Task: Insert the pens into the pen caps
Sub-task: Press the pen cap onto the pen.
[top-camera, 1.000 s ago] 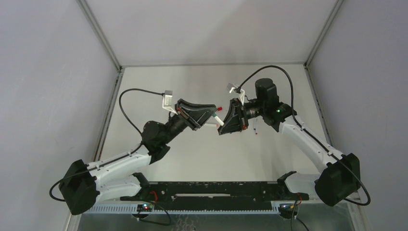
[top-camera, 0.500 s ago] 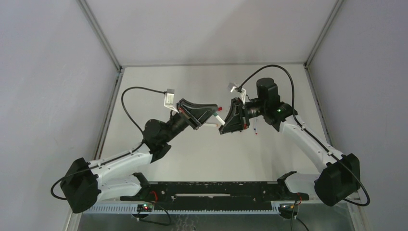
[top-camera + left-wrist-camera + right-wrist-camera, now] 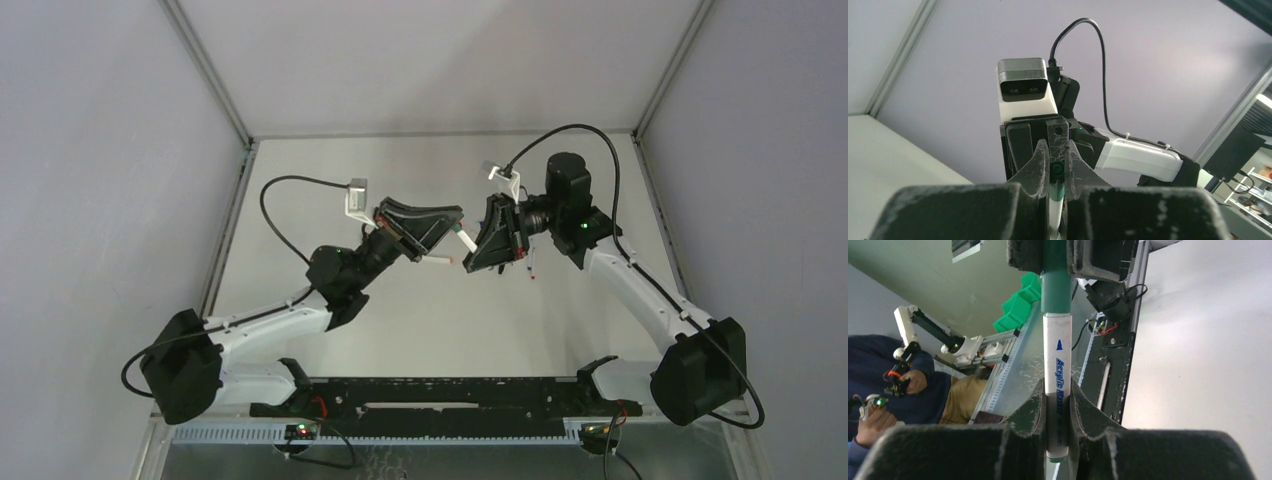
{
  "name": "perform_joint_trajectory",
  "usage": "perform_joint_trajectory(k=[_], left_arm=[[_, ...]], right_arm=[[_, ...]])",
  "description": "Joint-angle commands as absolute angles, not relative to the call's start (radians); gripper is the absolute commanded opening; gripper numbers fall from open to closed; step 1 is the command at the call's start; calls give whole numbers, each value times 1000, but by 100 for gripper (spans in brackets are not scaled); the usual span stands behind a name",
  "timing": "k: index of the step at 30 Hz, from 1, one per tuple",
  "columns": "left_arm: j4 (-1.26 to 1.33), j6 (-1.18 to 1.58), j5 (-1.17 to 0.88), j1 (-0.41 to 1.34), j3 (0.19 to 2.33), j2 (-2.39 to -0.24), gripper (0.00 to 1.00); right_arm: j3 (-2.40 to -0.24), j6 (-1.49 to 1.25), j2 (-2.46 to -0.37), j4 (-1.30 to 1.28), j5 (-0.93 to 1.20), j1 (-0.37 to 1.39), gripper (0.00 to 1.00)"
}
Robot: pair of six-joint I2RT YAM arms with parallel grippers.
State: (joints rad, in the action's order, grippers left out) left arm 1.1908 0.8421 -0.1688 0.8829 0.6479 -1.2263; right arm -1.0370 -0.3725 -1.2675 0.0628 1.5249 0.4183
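A white-barrelled pen (image 3: 1058, 365) printed "Acrylic Marker" is clamped in my right gripper (image 3: 1058, 405). A green pen cap (image 3: 1056, 290) sits on its far end, flush against the barrel, and runs up between the left gripper's fingers (image 3: 1098, 260). In the left wrist view my left gripper (image 3: 1057, 170) is shut on the green cap (image 3: 1057, 169), with white barrel showing below it. In the top view the left gripper (image 3: 455, 225) and right gripper (image 3: 472, 250) meet above mid-table, with the pen (image 3: 464, 241) bridging them.
Another white pen (image 3: 438, 260) with a reddish tip lies on the table (image 3: 400, 320) under the left gripper. Small pens or caps (image 3: 533, 270) lie just behind the right gripper. A black rail (image 3: 440, 405) runs along the near edge. Grey walls enclose the table.
Both grippers have shifted a little right and away from the bases. The left gripper has closed on the green cap, and the gap between the two grippers is about the same.
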Motion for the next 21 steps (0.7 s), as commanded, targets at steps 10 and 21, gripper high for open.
perform_joint_trajectory(k=[10, 21], left_arm=[[658, 756, -285, 1035, 734, -1261, 0], [615, 731, -648, 987, 757, -1287, 0]], right_arm=[[-1199, -280, -1285, -40, 1356, 416, 0], [-1198, -372, -1262, 81, 1413, 395, 0]])
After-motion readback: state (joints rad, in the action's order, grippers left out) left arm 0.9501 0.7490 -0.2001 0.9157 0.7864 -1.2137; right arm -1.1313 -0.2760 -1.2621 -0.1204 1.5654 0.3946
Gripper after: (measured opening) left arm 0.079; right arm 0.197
